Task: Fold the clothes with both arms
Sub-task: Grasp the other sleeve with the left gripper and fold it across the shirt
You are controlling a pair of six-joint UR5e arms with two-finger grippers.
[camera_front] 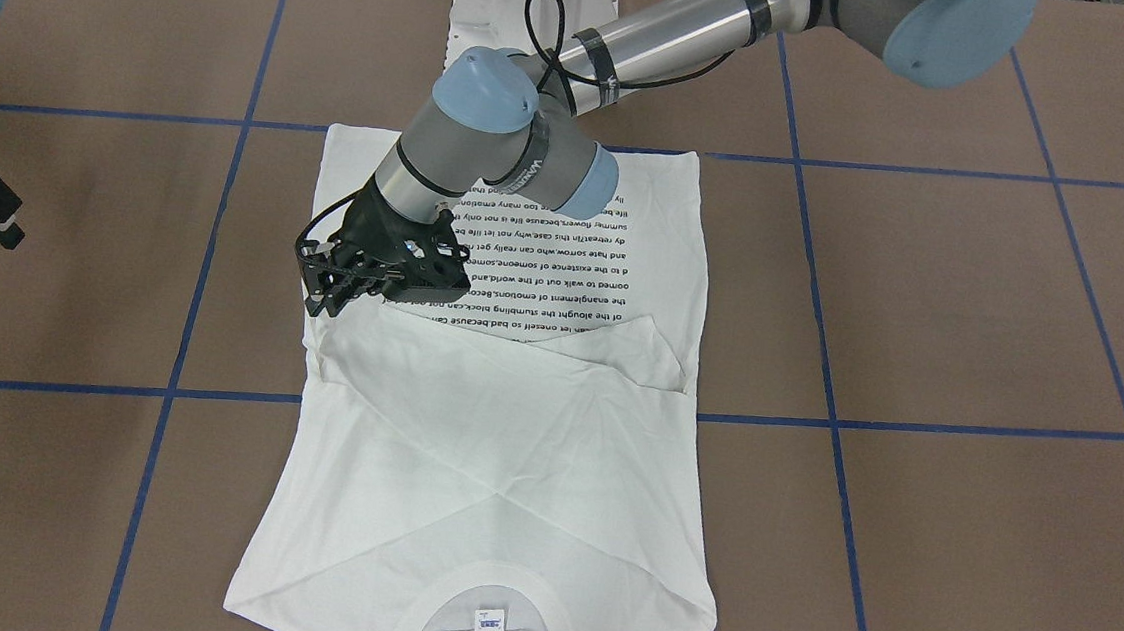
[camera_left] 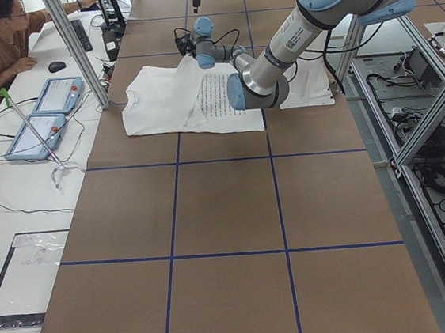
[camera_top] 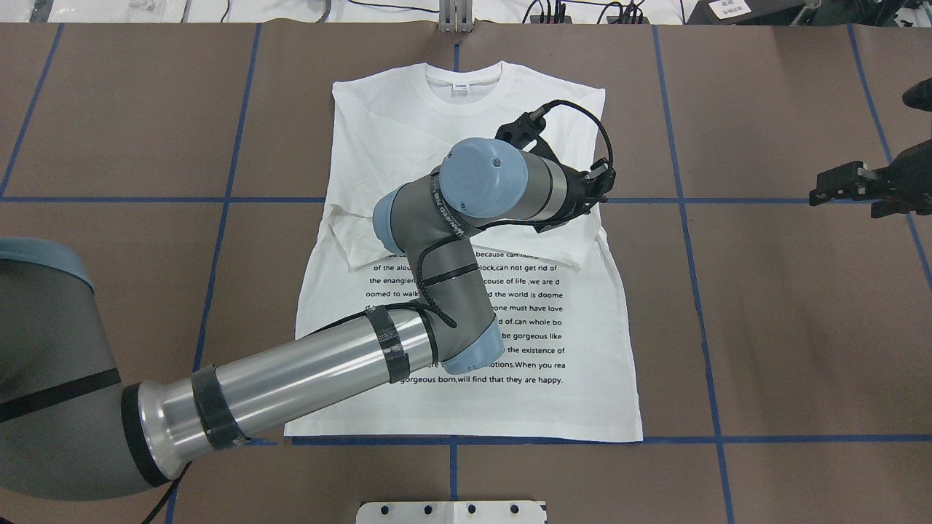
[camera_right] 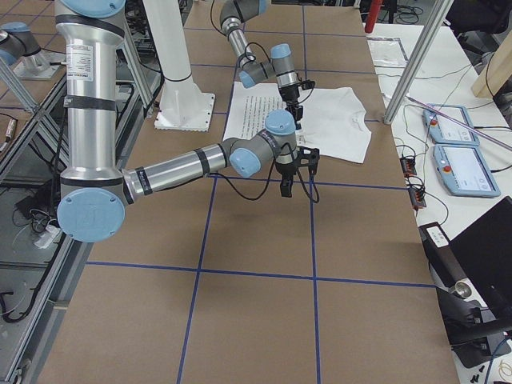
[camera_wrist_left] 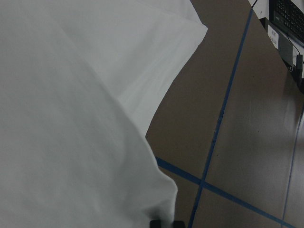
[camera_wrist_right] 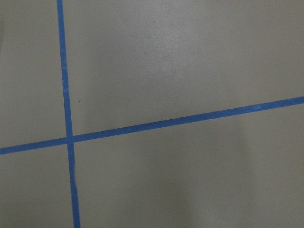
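Your shirt (camera_front: 511, 452) is plain white, with a block of black printed text (camera_top: 524, 320) in rows across one side. Its ribbed collar (camera_front: 492, 573) is white too, and the neck label (camera_front: 487, 621) is white with blue. The bench (camera_front: 974, 308) is brown, crossed by a grid of blue tape lines (camera_front: 934, 171). The left arm (camera_top: 306, 375) is silver and grey with light-blue joint caps (camera_top: 484, 175) and black cables (camera_top: 604, 138). The left pincer (camera_front: 328, 297) and right pincer (camera_top: 837, 185) are black.

My left arm (camera_top: 306, 371) and right arm (camera_right: 172, 170) were silver-grey, with light-blue caps (camera_top: 484, 173), black cables (camera_top: 603, 135) and tape bands (camera_top: 386, 342).
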